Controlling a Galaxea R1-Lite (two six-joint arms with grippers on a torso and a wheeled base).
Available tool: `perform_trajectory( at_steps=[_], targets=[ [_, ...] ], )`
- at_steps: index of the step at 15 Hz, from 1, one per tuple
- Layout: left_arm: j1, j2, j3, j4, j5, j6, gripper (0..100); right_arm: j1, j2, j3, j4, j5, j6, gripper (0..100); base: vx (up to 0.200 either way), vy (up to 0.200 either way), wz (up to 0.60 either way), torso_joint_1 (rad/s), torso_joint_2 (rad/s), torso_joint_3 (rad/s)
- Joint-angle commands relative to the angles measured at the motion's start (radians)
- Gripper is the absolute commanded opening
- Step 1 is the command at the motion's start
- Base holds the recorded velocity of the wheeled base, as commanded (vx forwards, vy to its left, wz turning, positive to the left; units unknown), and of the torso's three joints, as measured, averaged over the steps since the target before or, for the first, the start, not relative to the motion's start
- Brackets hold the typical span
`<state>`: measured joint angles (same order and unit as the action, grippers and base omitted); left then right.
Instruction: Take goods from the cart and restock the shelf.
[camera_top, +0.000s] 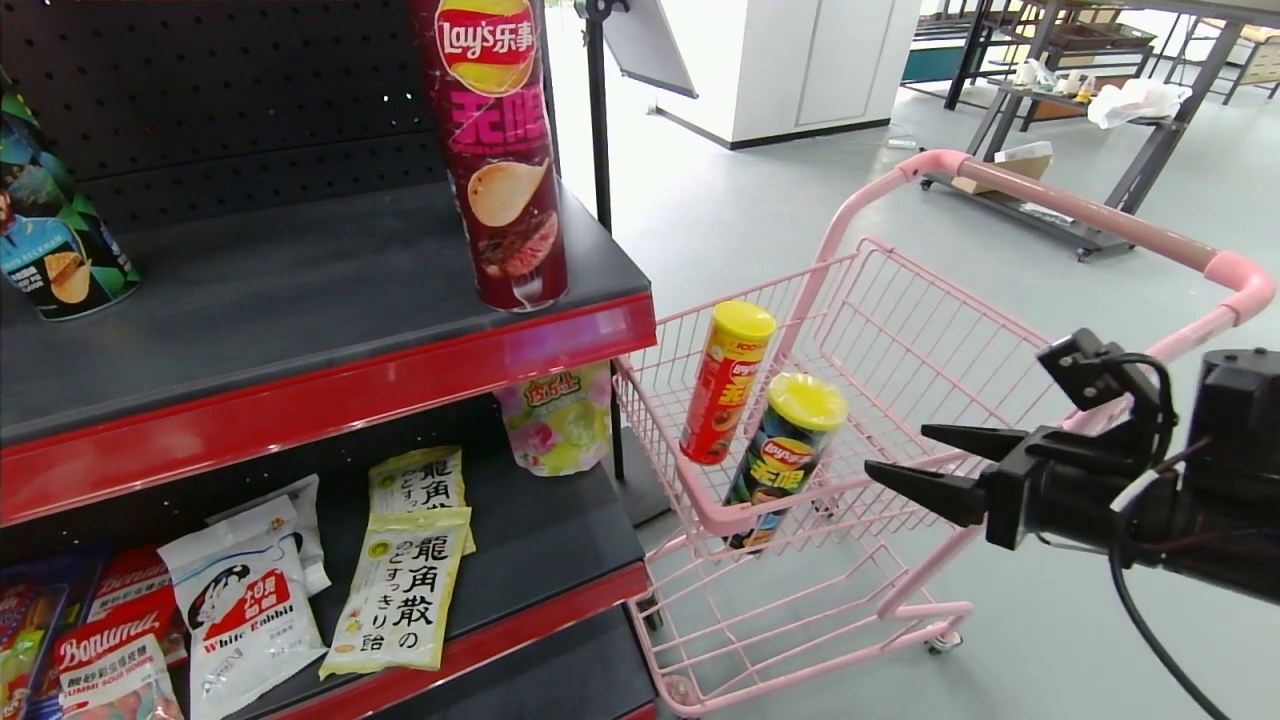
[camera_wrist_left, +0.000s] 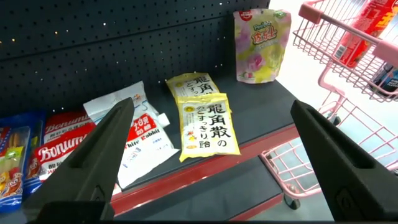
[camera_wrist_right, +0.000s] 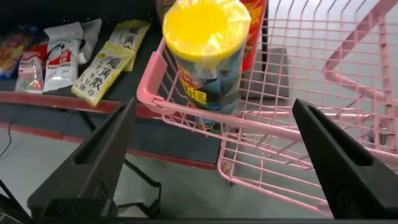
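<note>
Head view records my right gripper (camera_top: 897, 450) near the basket of the pink wire shopping cart (camera_top: 1090, 215), on the side away from the shelf. Its black fingers are spread apart and hold nothing. Two goods lean in the basket corner nearest the shelf: a red cylindrical chip can with a yellow lid (camera_top: 725, 385) and, just beside it, a dark blue chip can with a yellow lid (camera_top: 785, 455). On the dark grey upper shelf board with a red front edge (camera_top: 300, 300) a tall maroon chip can (camera_top: 497, 150) stands upright near the right end. A green-and-blue chip can (camera_top: 55, 240) sits well apart at the left end. Right wrist view adds the line of approach: the dark blue chip can rests against the cart rim, framed between my two spread fingers, with the red can directly behind it. Left wrist view supplies my left gripper (camera_wrist_left: 211, 104), fingers wide and empty, facing the lower shelf board (camera_wrist_left: 273, 112). Lying flat there are two overlapping yellow sachets (camera_wrist_left: 205, 124), a white candy bag (camera_wrist_left: 140, 134) and red snack packets (camera_wrist_left: 59, 146). A pale green pouch (camera_wrist_left: 261, 46) stands against the black pegboard back panel (camera_wrist_left: 112, 43).
</note>
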<state>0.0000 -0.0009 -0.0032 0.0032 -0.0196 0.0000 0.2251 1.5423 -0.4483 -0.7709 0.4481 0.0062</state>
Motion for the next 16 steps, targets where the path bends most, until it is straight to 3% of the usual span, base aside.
perform_trajectory(
  at_steps=[1, 6, 16],
  targets=[
    [0.000, 0.001, 0.000, 0.000, 0.000, 0.000, 100, 0.017, 0.139, -0.049, -0.005, 0.015, -0.011, 100, 0.000, 0.000, 0.00, 0.000, 0.00, 0.000],
    [0.000, 0.001, 0.000, 0.000, 0.000, 0.000, 100, 0.033, 0.259, -0.198, -0.005, 0.024, -0.017, 100, 0.000, 0.000, 0.00, 0.000, 0.00, 0.000],
    [0.000, 0.001, 0.000, 0.000, 0.000, 0.000, 100, 0.085, 0.420, -0.283, -0.073, 0.054, -0.008, 100, 0.000, 0.000, 0.00, 0.000, 0.00, 0.000]
  ],
)
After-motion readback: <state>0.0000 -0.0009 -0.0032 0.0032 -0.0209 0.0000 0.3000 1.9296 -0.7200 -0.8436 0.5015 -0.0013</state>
